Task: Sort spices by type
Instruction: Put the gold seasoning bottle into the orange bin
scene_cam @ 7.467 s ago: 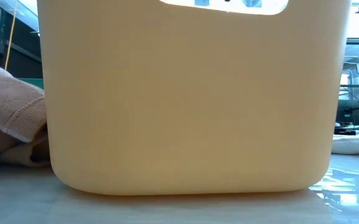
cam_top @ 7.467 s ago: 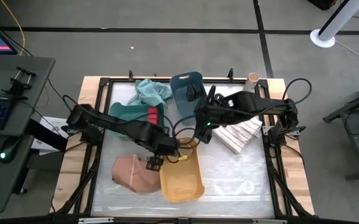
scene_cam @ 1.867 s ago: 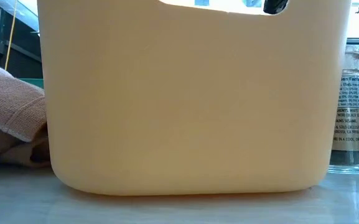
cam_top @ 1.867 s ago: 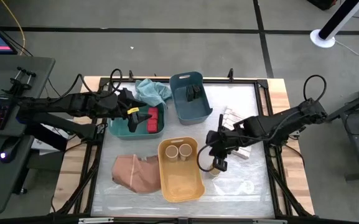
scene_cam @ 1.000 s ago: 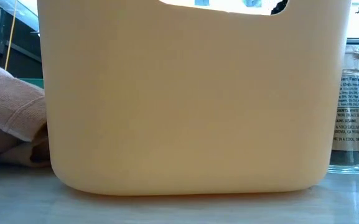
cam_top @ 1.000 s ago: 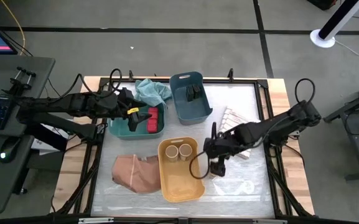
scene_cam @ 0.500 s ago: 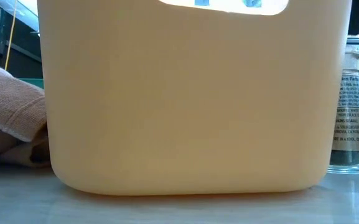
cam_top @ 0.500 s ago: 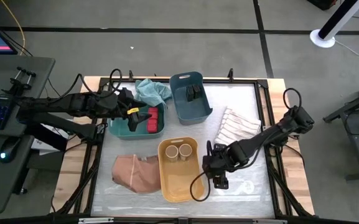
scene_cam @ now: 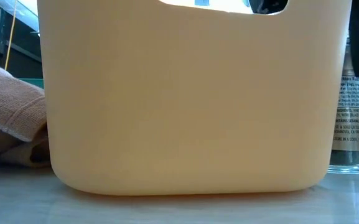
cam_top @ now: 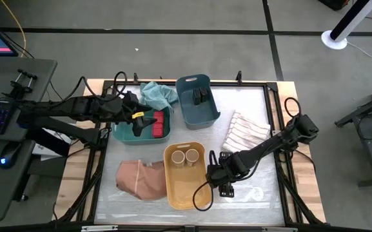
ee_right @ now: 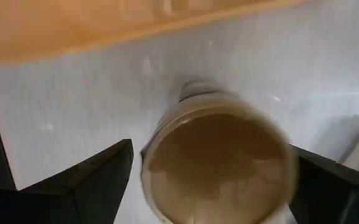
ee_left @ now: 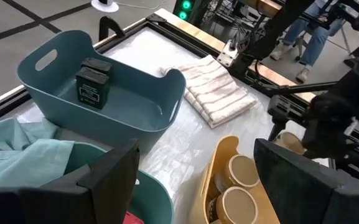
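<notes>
A tan round jar (ee_right: 219, 158) stands upright on the table (cam_top: 253, 193), just beside the right wall of the yellow bin (cam_top: 187, 191), toward the table's front edge. From table height it shows as a labelled glass jar (scene_cam: 353, 118) with dark contents at the bottom, right of the bin's broad yellow side (scene_cam: 191, 99). The right gripper (cam_top: 223, 180) sits directly over it; in the right wrist view its two dark fingers (ee_right: 92, 186) stand wide apart, one on each side of the jar's lid, and I cannot tell whether they touch it.

Two more tan jars (cam_top: 184, 156) already stand side by side in the back end of the yellow bin, also seen from the left wrist (ee_left: 235, 186). The red boxy spices (cam_top: 158, 124) lie in the green bin (cam_top: 124, 134) near the table's left edge, and the dark grey boxy ones (cam_top: 200, 95) are in the blue bin (cam_top: 202, 119) at the back edge; the left wrist view shows two of them (ee_left: 94, 83) standing together against its wall.

The left gripper (cam_top: 136, 120) hangs over the green bin with its fingers spread and nothing between them.

A striped cloth (cam_top: 245, 132) lies folded right of the blue bin, a teal cloth (cam_top: 156, 95) is bunched at the back edge, and a tan cloth (cam_top: 139, 177) lies left of the yellow bin.
</notes>
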Robot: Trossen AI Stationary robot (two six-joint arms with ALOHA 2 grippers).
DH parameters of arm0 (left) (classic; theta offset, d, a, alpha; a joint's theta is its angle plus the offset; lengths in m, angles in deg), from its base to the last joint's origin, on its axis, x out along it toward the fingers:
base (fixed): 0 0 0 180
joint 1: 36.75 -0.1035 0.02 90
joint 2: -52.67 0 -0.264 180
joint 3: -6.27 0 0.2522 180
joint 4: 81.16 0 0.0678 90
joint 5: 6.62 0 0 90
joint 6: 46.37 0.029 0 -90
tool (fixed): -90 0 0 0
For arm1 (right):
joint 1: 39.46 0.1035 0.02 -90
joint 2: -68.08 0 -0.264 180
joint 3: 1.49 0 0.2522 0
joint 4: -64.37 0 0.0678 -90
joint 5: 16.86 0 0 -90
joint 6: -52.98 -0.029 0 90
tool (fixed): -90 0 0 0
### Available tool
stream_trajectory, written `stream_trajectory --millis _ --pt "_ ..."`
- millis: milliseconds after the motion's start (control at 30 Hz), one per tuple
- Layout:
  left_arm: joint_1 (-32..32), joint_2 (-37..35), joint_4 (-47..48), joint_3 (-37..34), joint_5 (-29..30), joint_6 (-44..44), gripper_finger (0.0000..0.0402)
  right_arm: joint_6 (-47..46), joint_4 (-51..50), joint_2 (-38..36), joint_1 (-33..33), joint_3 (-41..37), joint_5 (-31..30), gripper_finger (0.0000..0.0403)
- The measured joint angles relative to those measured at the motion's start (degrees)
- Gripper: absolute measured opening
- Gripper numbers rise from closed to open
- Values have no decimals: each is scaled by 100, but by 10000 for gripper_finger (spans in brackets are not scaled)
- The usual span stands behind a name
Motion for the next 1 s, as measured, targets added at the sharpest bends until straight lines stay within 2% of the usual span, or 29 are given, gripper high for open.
stream_trajectory --millis 133,267,433,567,633,800,900,1000 --pt "-1 -3 18 0 -377 76 300 75 -58 51 0 0 76 333" --pt "2 -85 44 -2 -881 157 300 -136 -179 48 -28 9 89 266" --pt "37 -263 258 -2 -1402 166 300 149 -1303 38 -94 520 30 265" --pt "204 -438 574 -2 -1515 262 300 681 -2725 31 -123 1375 -664 265" --pt "293 -496 734 0 -1500 260 300 848 -2983 24 -191 1895 -1005 265" --pt "484 -483 946 -2 -1075 186 300 1303 -2252 18 -521 2850 -1085 265" --pt "579 -421 936 -2 -893 149 300 1622 -1580 39 -638 2994 -870 265" --pt "679 -360 936 -2 -877 45 300 1898 -1339 221 -648 3005 -492 265"
